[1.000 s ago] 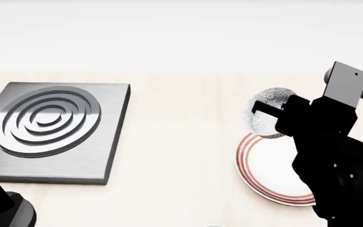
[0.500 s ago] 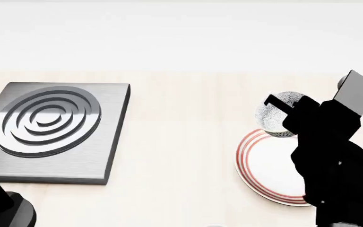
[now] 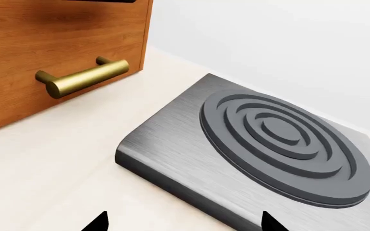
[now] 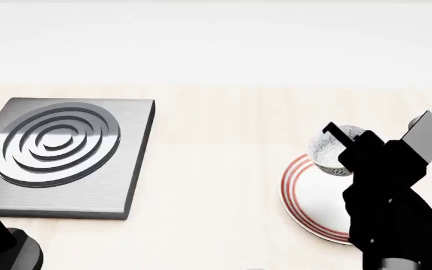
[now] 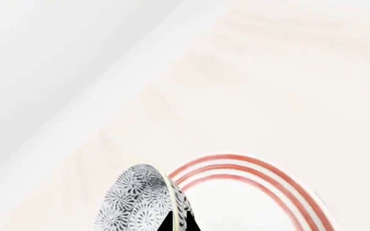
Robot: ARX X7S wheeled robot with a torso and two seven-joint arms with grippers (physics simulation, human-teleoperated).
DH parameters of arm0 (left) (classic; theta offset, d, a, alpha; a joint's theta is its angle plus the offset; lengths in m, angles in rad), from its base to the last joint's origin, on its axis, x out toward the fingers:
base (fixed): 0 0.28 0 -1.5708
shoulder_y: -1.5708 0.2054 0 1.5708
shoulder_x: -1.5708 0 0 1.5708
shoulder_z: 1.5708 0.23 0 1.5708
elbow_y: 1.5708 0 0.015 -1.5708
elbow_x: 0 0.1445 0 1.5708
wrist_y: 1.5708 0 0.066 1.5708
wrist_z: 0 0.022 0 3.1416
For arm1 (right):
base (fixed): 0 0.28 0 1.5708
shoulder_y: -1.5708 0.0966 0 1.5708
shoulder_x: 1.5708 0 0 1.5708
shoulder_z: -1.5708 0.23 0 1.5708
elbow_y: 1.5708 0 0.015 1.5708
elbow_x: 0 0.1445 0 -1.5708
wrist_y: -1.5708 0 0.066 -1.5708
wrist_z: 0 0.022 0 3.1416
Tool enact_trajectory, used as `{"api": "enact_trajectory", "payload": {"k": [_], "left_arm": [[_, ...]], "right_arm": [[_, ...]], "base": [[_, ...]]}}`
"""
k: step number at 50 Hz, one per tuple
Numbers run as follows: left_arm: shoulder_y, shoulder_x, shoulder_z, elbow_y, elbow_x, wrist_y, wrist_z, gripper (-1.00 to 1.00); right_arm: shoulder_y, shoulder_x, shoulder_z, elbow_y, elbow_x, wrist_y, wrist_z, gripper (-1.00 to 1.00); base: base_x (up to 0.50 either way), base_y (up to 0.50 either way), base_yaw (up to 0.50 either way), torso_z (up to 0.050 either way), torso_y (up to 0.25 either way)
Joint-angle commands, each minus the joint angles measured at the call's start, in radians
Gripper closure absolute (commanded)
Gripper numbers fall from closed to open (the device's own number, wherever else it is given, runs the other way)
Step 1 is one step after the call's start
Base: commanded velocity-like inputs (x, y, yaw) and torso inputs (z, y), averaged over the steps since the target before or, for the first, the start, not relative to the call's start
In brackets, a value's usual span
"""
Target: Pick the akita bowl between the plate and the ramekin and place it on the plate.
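Observation:
My right gripper is shut on the rim of the akita bowl, a small grey-and-white speckled bowl. It holds the bowl tilted in the air, above the far rim of the plate, which is white with red rings. In the right wrist view the bowl stands on edge, its rim pinched between my black fingertips, with the plate beyond it. My left gripper is open over the bare counter, far to the left. The ramekin is out of view.
A grey square burner slab with raised concentric rings lies at the left. In the left wrist view a wooden drawer front with a brass handle stands close to the slab. A pale wall runs along the back of the counter.
My right gripper has carried the bowl to the right and towards me, lowering it from beyond the plate to over the plate's far rim. The left arm has not moved.

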Motion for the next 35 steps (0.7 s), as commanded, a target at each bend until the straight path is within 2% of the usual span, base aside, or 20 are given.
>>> {"api": "enact_trajectory", "payload": {"k": [1,35], "left_arm": [[0.003,-0.002,0.001,0.004,-0.003,0.0,-0.002,-1.0],[0.0,-0.004,0.007,-0.004,-0.008,0.006,-0.003,-1.0]], "right_arm": [[0.012,-0.003,0.05,0.063,0.012,-0.064,-0.042,1.0],[-0.035,-0.003,0.191,0.063,-0.089,-0.087,-0.096,1.0]], "base": [[0.0,0.0,0.0,0.0,0.0],[0.0,0.0,0.0,0.0,0.001]]}}
